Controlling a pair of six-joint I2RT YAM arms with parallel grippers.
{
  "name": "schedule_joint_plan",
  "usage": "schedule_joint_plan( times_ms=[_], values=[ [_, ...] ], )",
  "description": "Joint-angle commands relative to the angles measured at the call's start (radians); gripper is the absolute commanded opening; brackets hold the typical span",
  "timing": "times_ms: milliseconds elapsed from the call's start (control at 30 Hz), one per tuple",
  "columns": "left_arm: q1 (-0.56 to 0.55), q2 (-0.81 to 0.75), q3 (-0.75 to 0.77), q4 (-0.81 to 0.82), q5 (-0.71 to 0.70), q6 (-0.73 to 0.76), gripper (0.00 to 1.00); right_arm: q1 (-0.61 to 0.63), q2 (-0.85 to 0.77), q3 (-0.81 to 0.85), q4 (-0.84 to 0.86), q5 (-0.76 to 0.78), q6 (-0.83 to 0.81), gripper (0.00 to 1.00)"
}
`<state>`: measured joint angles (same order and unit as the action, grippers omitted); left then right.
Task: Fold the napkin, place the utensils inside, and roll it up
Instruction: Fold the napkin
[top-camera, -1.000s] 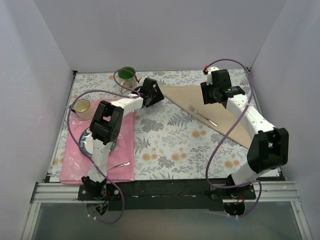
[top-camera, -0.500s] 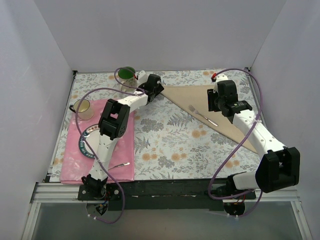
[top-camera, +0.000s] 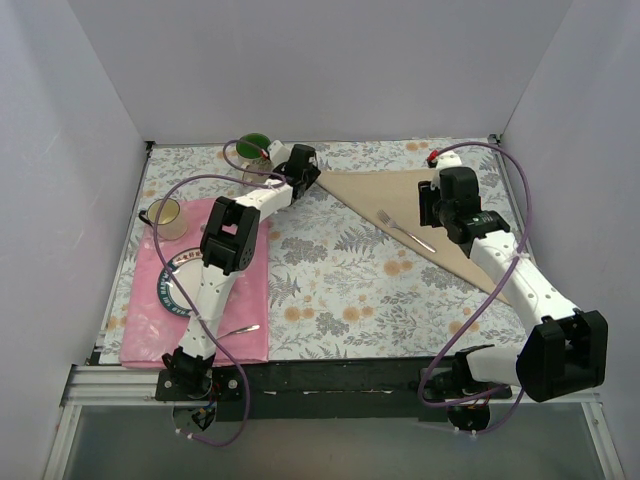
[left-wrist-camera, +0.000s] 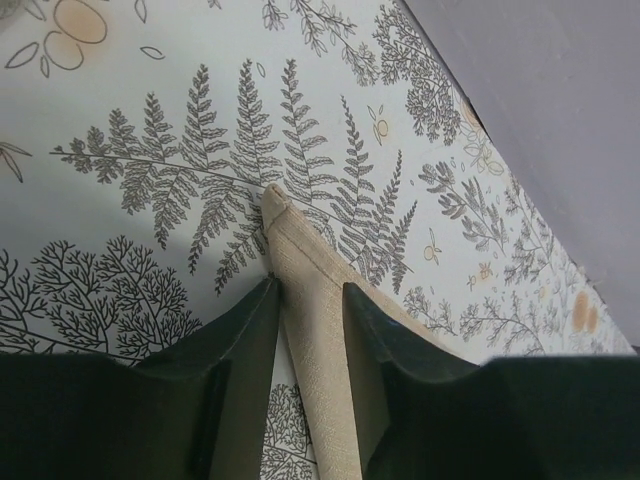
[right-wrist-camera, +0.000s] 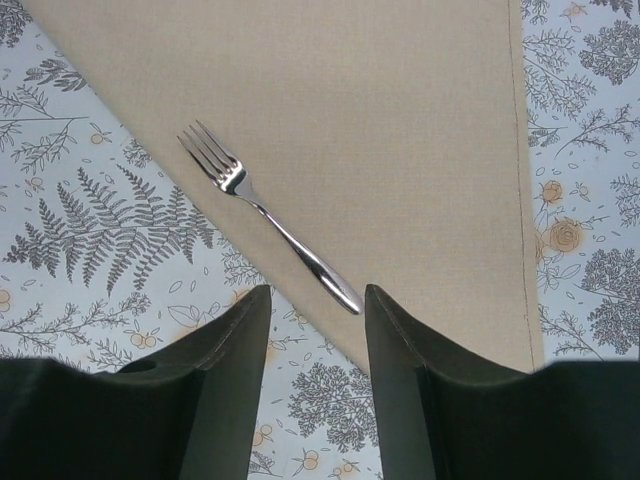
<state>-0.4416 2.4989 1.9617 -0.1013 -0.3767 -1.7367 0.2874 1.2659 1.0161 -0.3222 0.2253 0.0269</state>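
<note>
The tan napkin (top-camera: 440, 215) lies folded in a triangle at the back right of the table. A silver fork (top-camera: 405, 230) lies on it near its long edge. My left gripper (top-camera: 312, 172) is at the napkin's far left corner. In the left wrist view the fingers (left-wrist-camera: 250, 330) straddle that corner (left-wrist-camera: 300, 290) with a narrow gap, and the cloth lies smooth between them. My right gripper (top-camera: 432, 212) is open above the fork's handle end. In the right wrist view the fork (right-wrist-camera: 270, 220) lies on the napkin (right-wrist-camera: 400, 130), just ahead of the gripper (right-wrist-camera: 315, 300). Another silver utensil (top-camera: 240, 328) lies on the pink placemat.
A green mug (top-camera: 255, 150) stands at the back, just left of my left gripper. A yellowish cup (top-camera: 163, 212) and a plate (top-camera: 172, 290) sit on the pink placemat (top-camera: 150, 335) at the left. A floral tablecloth (top-camera: 340, 280) covers the table. Walls enclose three sides.
My left gripper moved toward the back, onto the napkin's far left corner. My right arm swung right and its gripper came nearer, over the fork's handle end. Napkin and fork have not moved.
</note>
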Motion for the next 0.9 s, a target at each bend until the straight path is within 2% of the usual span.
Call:
schedule_joint_plan(
  times_ms=[0,100,133,433,600,867],
  values=[
    [0.014,0.043,-0.015,-0.057,0.024,0.04,0.22,-0.004,-0.022,-0.013,0.054,0.013,-0.001,0.5],
    [0.014,0.041,-0.004,-0.008,0.061,0.145,0.02,-0.004,-0.01,-0.004,0.034,0.009,0.008,0.5],
    [0.012,0.037,0.008,-0.008,0.064,0.161,0.0,-0.004,-0.008,-0.004,0.028,0.011,0.017,0.5],
    [-0.045,-0.107,-0.023,0.061,0.105,0.416,0.0,-0.04,-0.027,-0.06,0.021,-0.059,0.186,0.5],
    [-0.089,-0.231,-0.119,0.063,0.206,0.419,0.0,-0.151,0.039,-0.007,-0.044,-0.161,0.223,0.49],
    [-0.175,-0.325,-0.199,0.075,0.289,0.391,0.0,-0.206,0.079,0.009,-0.078,-0.259,0.24,0.49]
  ],
)
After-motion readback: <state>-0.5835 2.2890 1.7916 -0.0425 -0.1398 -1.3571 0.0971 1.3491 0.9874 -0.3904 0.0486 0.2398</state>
